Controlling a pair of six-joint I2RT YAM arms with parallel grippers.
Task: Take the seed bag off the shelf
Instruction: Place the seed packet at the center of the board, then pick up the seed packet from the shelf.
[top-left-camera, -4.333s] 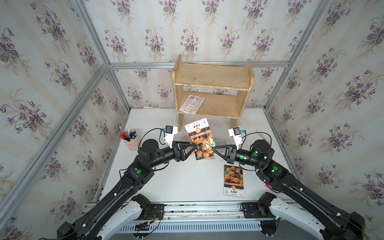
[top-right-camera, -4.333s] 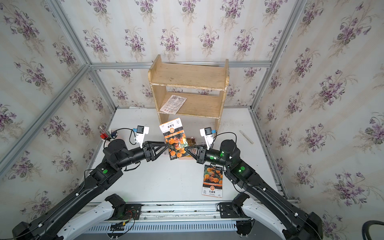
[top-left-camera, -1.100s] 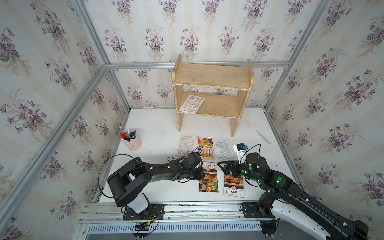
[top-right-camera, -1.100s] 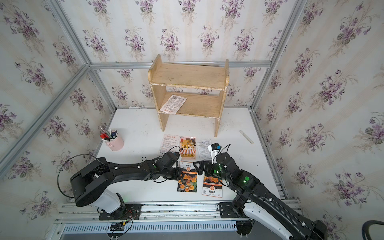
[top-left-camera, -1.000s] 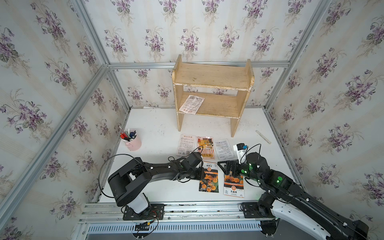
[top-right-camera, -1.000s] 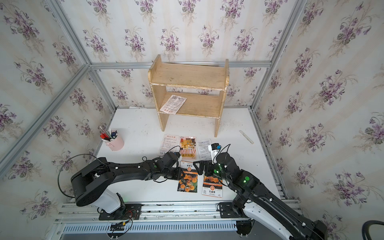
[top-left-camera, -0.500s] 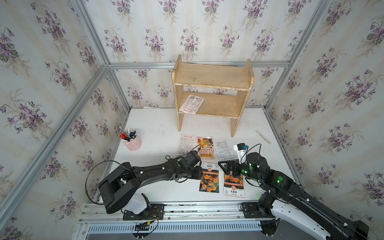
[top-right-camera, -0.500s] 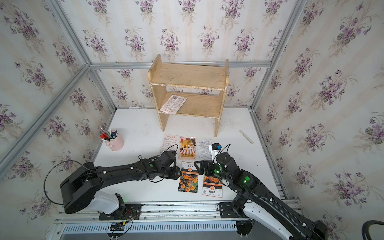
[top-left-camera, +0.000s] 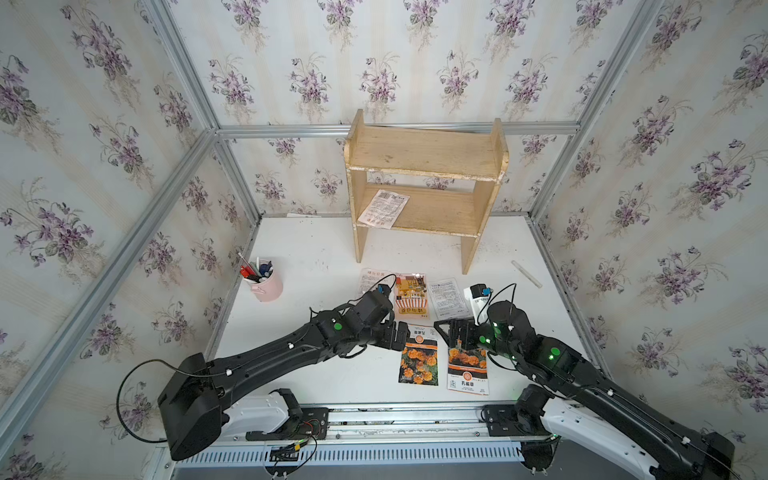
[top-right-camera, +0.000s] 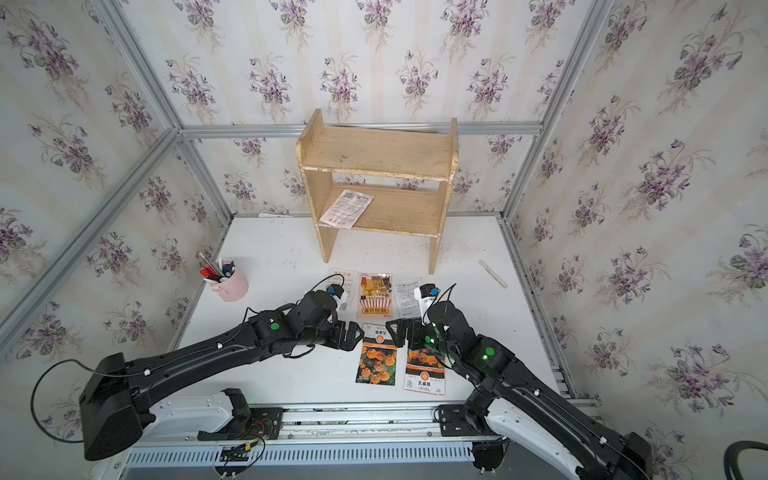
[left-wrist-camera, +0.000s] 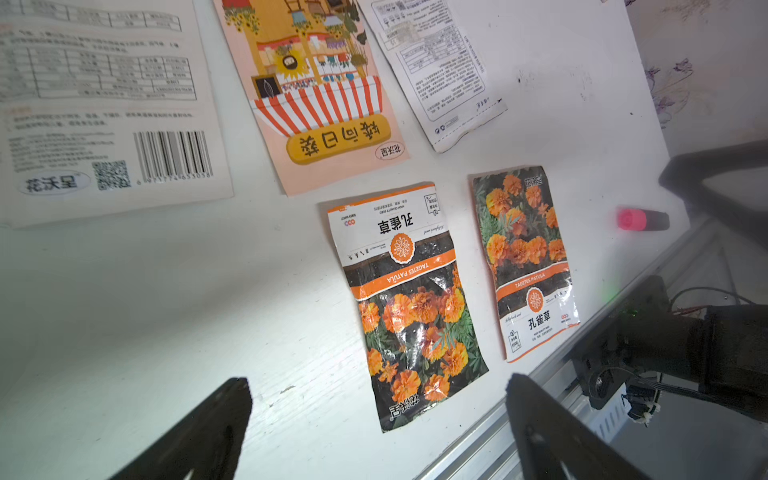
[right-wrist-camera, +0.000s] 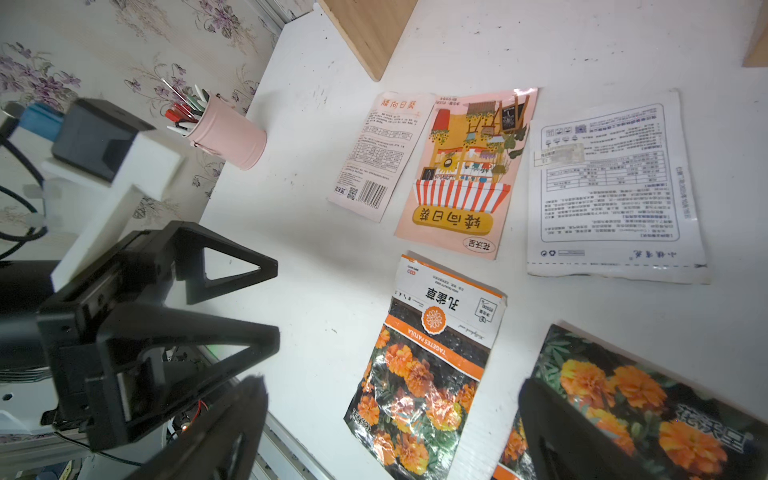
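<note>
Left wrist view gives me the best read on textures: the left tool (left-wrist-camera: 378, 386) stands wide, nothing between its black fingers. Beyond it a glossy, crinkled marigold bag (left-wrist-camera: 409, 307) lies flat on the white surface (left-wrist-camera: 145, 291), light glinting off the foil. Just beside it, turned the other way round, lies a second marigold bag (left-wrist-camera: 525, 262), close to the railed front edge. Farther off I see three flat matte packets: a peach striped bag (left-wrist-camera: 324, 95) with a sunflower stall, a barcode bag (left-wrist-camera: 104, 104) touching it, and a small-print bag (left-wrist-camera: 440, 70). All three are cut off by the frame. A small pink-capped thing (left-wrist-camera: 642, 219) is too blurred for me to name.

My right tool (right-wrist-camera: 390, 382) is wide too and holds nothing. One finger overlaps the second marigold bag in its wrist view, and I cannot tell whether it touches.

In both top views the shelf (top-left-camera: 426, 158) stands at the back against the wall. It is pale raw wood, with side panels rounded on top and chipped front edges. On its lower tier a white bag (top-left-camera: 384, 208) lies print side up toward my left end, one corner hanging over the front edge.

On my left a pink cup (top-left-camera: 268, 286) holds pens (top-left-camera: 253, 268), red, white and blue; I cannot count them. A thin white stick (top-left-camera: 525, 273) lies near the right edge
</note>
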